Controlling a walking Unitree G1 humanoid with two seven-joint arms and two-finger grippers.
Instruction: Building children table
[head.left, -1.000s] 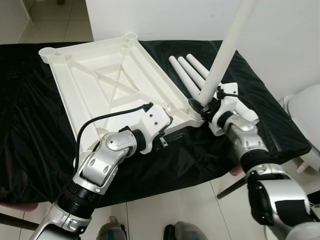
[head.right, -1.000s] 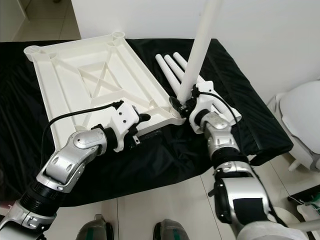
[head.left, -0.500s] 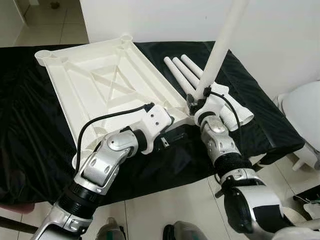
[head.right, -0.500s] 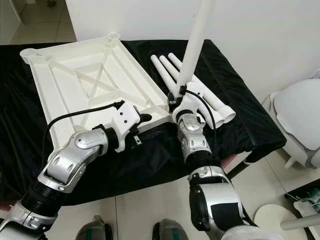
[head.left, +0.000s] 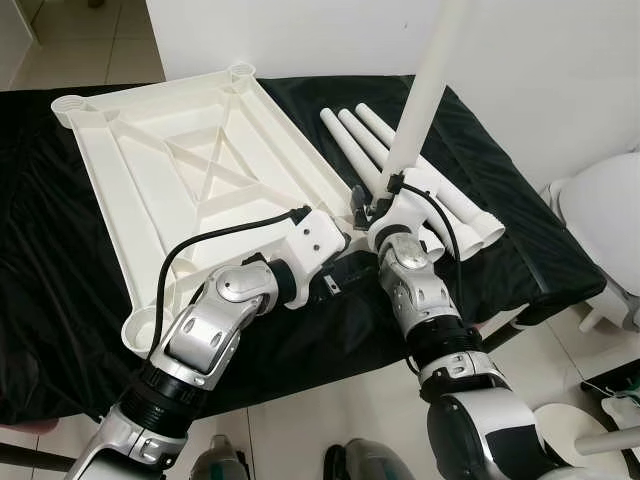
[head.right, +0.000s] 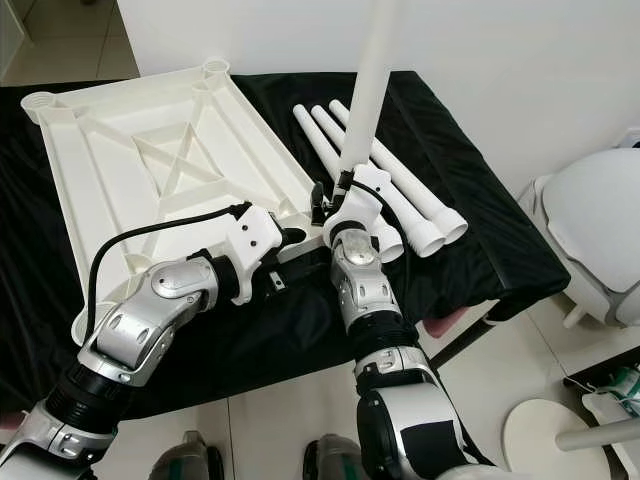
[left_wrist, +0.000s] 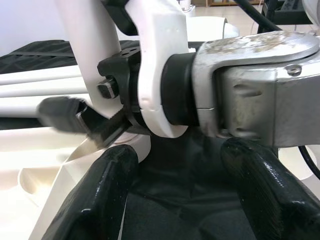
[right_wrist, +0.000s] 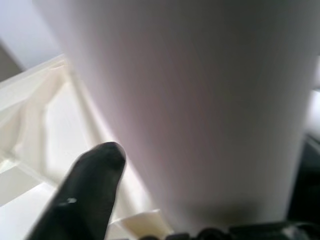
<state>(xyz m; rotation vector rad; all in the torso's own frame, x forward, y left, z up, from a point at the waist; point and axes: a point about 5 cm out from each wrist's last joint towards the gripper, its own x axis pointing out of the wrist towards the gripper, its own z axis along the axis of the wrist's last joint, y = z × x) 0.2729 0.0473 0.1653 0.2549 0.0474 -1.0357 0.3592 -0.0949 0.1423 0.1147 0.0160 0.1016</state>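
Observation:
The white table top (head.left: 288, 128) lies upside down on a black-covered surface (head.left: 60, 270). My right gripper (head.left: 374, 204) is open around a white table leg (head.left: 427, 90), which stands almost upright, its lower end at the top's near right corner. In the right wrist view the leg (right_wrist: 200, 100) stands close beside one black finger (right_wrist: 85, 190). My left gripper (head.left: 346, 270) is low at that same corner, just in front of it. Its fingers (left_wrist: 95, 200) are open over the black cloth, with the right wrist (left_wrist: 250, 85) right ahead of them.
Three loose white legs (head.left: 452, 196) lie side by side on the cloth right of the top. A white rounded seat (head.left: 606, 215) stands on the floor at the right. A white wall is close behind, and the covered surface's front edge is near my body.
My right gripper has turned at the upright leg, which was already at the top's near right corner. The left arm has kept its place. The head camera has shifted a little.

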